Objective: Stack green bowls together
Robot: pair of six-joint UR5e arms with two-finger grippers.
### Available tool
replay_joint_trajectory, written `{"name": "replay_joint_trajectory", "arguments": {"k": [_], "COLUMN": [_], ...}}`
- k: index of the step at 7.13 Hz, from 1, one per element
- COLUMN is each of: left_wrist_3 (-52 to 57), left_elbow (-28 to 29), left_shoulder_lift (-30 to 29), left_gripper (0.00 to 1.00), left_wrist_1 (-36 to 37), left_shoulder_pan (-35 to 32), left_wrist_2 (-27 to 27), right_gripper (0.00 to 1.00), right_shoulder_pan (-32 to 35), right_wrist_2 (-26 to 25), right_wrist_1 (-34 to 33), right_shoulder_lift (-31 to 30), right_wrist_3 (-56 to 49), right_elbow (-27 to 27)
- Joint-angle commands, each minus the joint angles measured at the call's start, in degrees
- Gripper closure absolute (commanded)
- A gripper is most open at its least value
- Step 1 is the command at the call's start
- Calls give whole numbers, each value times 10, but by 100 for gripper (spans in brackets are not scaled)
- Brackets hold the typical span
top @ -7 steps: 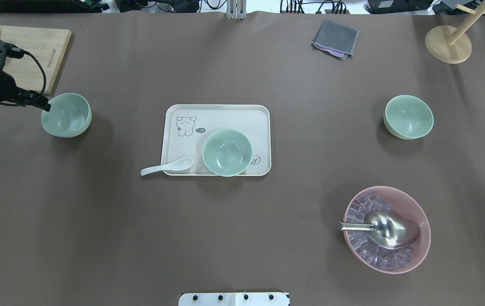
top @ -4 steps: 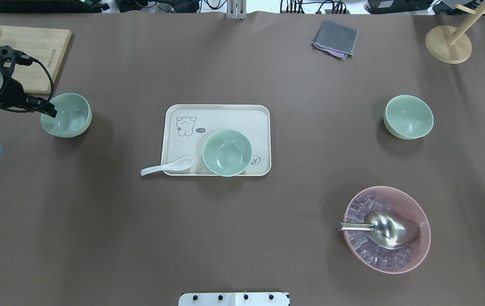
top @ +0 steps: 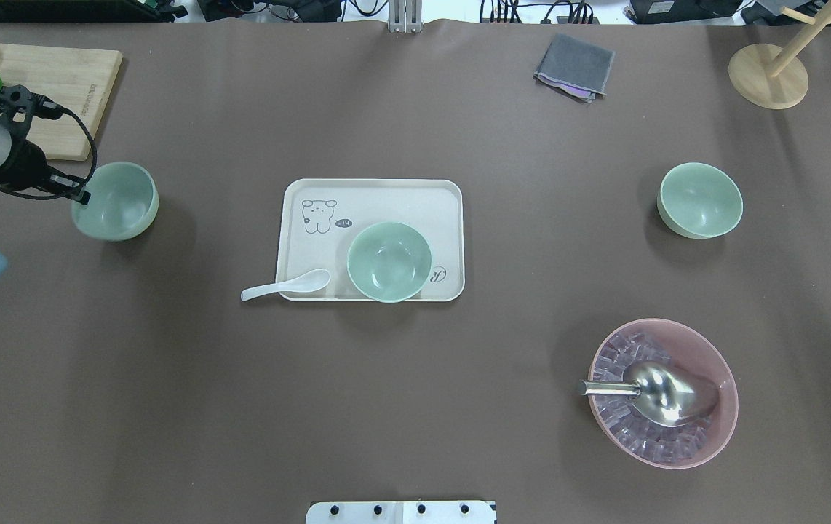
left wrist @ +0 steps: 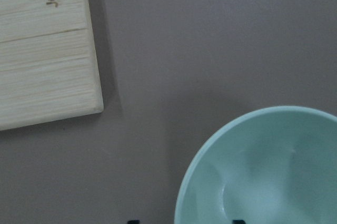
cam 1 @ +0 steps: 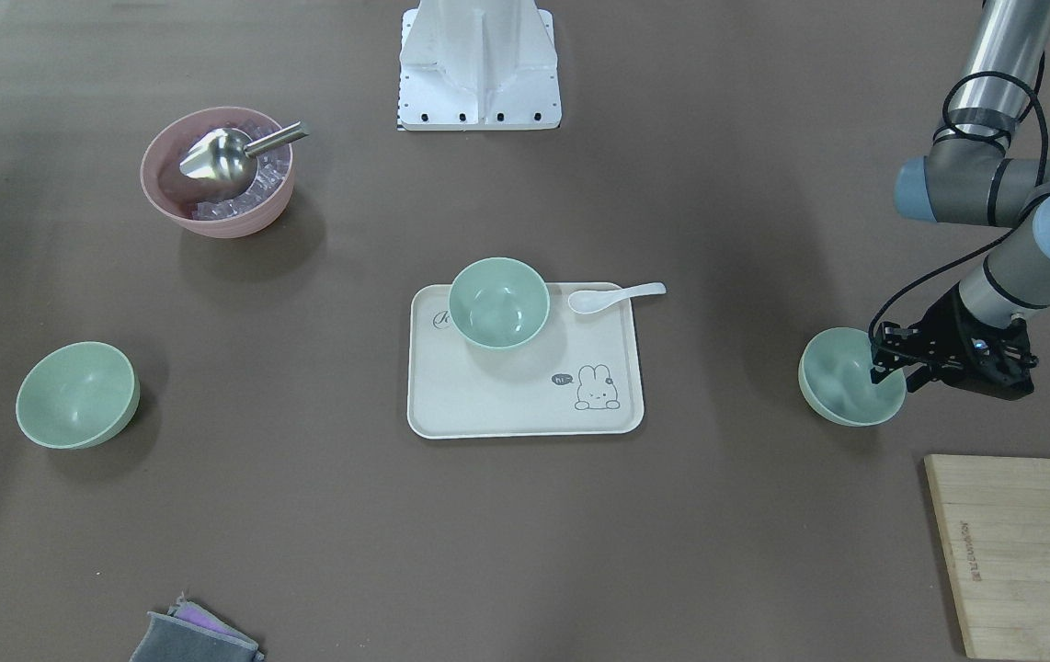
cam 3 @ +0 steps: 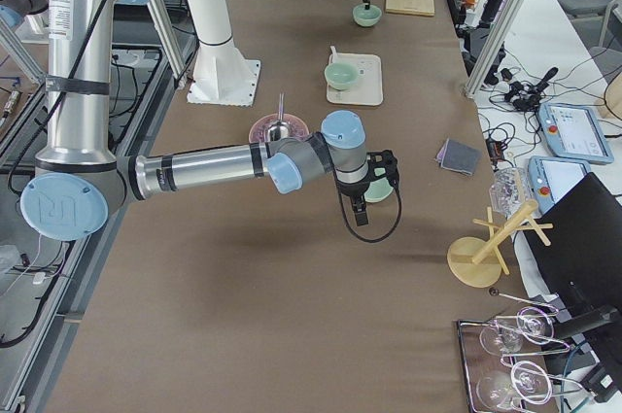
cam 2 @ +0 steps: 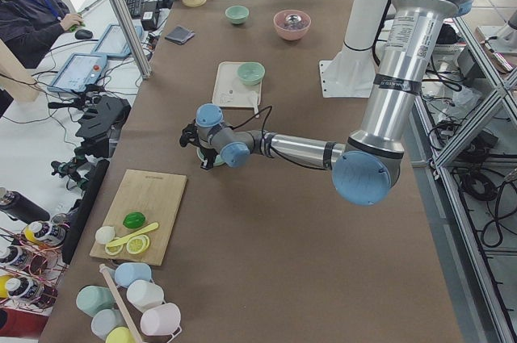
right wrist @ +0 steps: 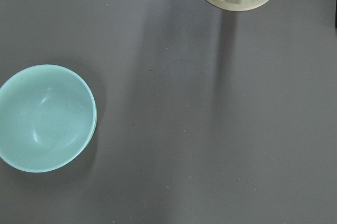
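Observation:
Three pale green bowls stand apart on the brown table. The left bowl (top: 118,204) has my left gripper (top: 82,195) at its near-left rim. In the left wrist view the bowl (left wrist: 263,171) fills the lower right, and the two fingertips (left wrist: 133,221) show at the bottom edge, apart, one outside and one inside the rim. The middle bowl (top: 389,261) stands on a cream tray (top: 372,196). The right bowl (top: 700,199) stands alone and also shows in the right wrist view (right wrist: 46,117). My right gripper (cam 3: 362,211) hangs near that bowl; I cannot tell if it is open or shut.
A white spoon (top: 284,285) lies across the tray's front-left edge. A pink bowl (top: 722,429) with ice and a metal scoop stands front right. A wooden cutting board (top: 59,87) lies back left, with a grey cloth (top: 574,65) and a wooden stand (top: 768,76) at the back.
My left gripper has moved right and down onto the left bowl's rim. That bowl has shifted slightly. The other bowls have not moved.

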Motion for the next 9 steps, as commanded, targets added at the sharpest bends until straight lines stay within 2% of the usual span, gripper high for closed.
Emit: {"name": "replay_joint_trajectory", "arguments": {"k": [1,2,4,5,6,9], "left_wrist_3": [-4,-6,-63,-99,-150,-278], "left_elbow": [-12,-40,-120,-163,-187,-190], "left_shoulder_lift": [-3,-10,-45,-72,-94,-180], "left_gripper": [100,100,100,100,100,100], "left_wrist_1": [3,21,135,196,224,272], "left_shoulder_pan": [0,0,1,12,48,141], "left_wrist_2": [-6,-21,-26,-24,-14,48], "right_gripper": [0,0,0,0,0,0], "right_shoulder_pan": [0,0,0,0,0,0], "right_wrist_2": [1,1,0,1,1,1], "right_wrist_1": [0,0,0,0,0,0], "right_shoulder_lift": [0,0,0,-1,-1,-1], "right_wrist_3": [0,0,0,0,0,0], "right_elbow": [1,1,0,0,1,3]}}
